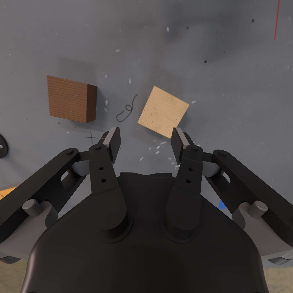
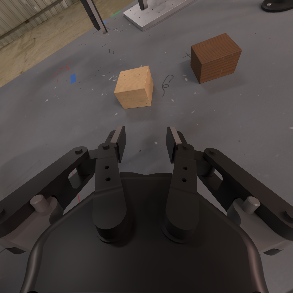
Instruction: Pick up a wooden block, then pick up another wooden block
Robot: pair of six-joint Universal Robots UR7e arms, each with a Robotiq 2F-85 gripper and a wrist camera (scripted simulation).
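A light wooden cube (image 1: pixel 163 111) and a larger dark brown wooden block (image 1: pixel 71 99) sit apart on the grey table. In the left wrist view I look straight down: my left gripper (image 1: pixel 145 130) is open and empty, high above the table, with the cube just past its right fingertip and the dark block to the upper left. In the right wrist view the cube (image 2: pixel 134 87) lies ahead of my open, empty right gripper (image 2: pixel 145 129), and the dark block (image 2: pixel 215 57) stands farther off to the right. The left gripper's fingers (image 2: pixel 96 17) hang in at the top.
A metal base plate (image 2: pixel 152 15) lies at the far side of the table, with a black round mount (image 2: pixel 277 5) at the top right. The table edge (image 2: pixel 47 52) runs diagonally at the upper left, with floor beyond. Blue tape (image 2: pixel 73 78) marks the table.
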